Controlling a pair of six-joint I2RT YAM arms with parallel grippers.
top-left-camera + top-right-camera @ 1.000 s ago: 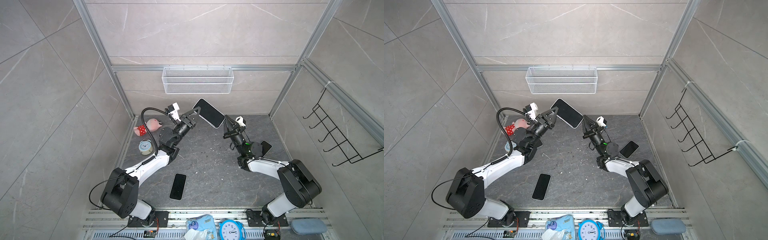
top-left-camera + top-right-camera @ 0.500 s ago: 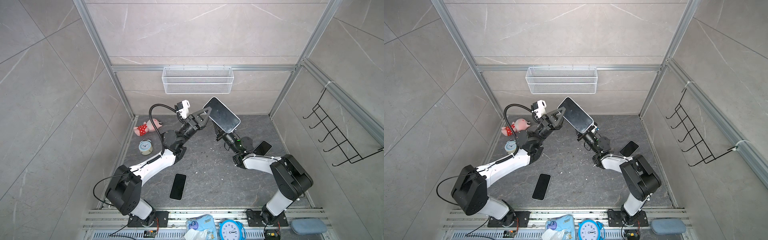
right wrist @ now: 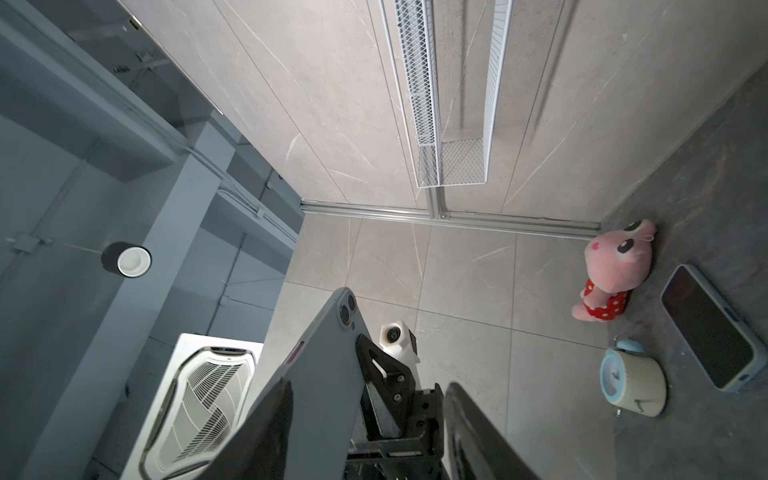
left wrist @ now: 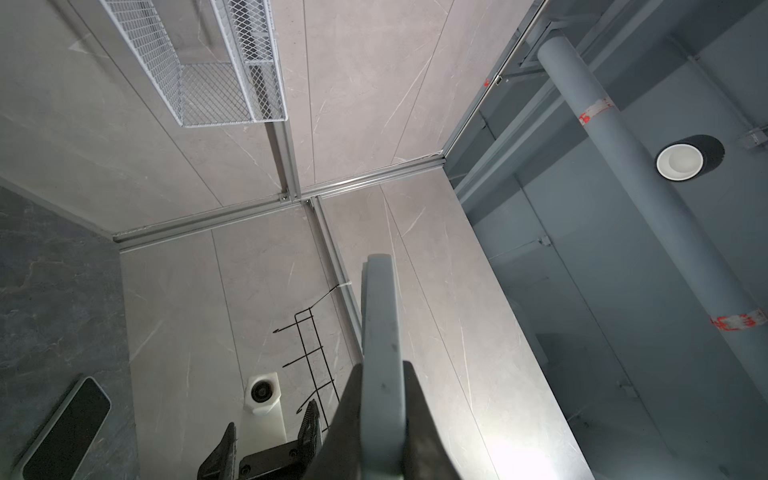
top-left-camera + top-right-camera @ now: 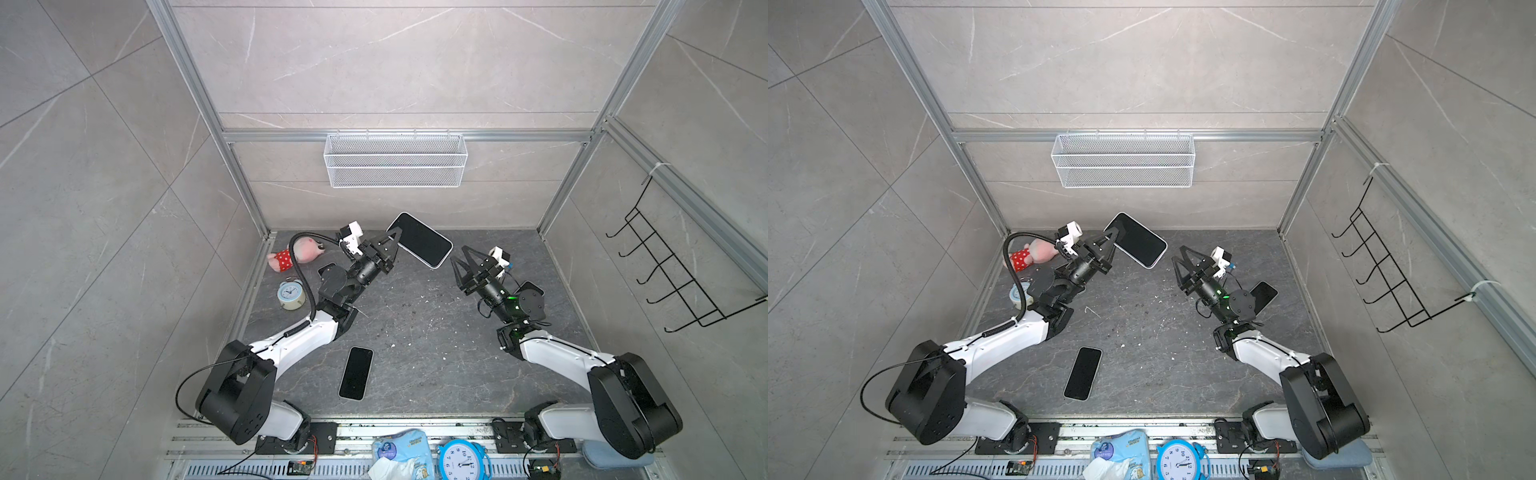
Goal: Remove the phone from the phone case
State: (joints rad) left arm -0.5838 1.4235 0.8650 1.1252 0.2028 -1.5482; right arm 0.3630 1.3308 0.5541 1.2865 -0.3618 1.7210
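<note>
Grey-blue phone case [image 3: 320, 365], with the phone [image 5: 419, 240] still seated inside it, hangs in mid-air over the back of the dark stone floor [image 5: 415, 332], pinched at one end by my left gripper [image 5: 392, 242]. That gripper is clamped tight on the cased phone, and my left wrist view shows the slab edge-on between the two fingers. My right gripper [image 5: 458, 254] sits just beside the free end, jaws spread partway and gripping nothing. In both top views there is a clear gap between it and the case.

As I judge it, the job is only at its opening stage. The case is lifted and presented, but nothing has come apart. The pale rim wraps the black screen all the way round, and from my right wrist the camera lenses sit squarely in their cut-out on the back.

What remains is nearly everything: a second hold on the free end, a corner of the rim flexed off the glass, then the phone worked out and the two parted.

Another dark handset [image 5: 355, 373] lies flat near the front of the floor. A pink plush toy [image 5: 291, 255] and an alarm clock [image 5: 291, 294] rest by the left wall, well apart from the work.
</note>
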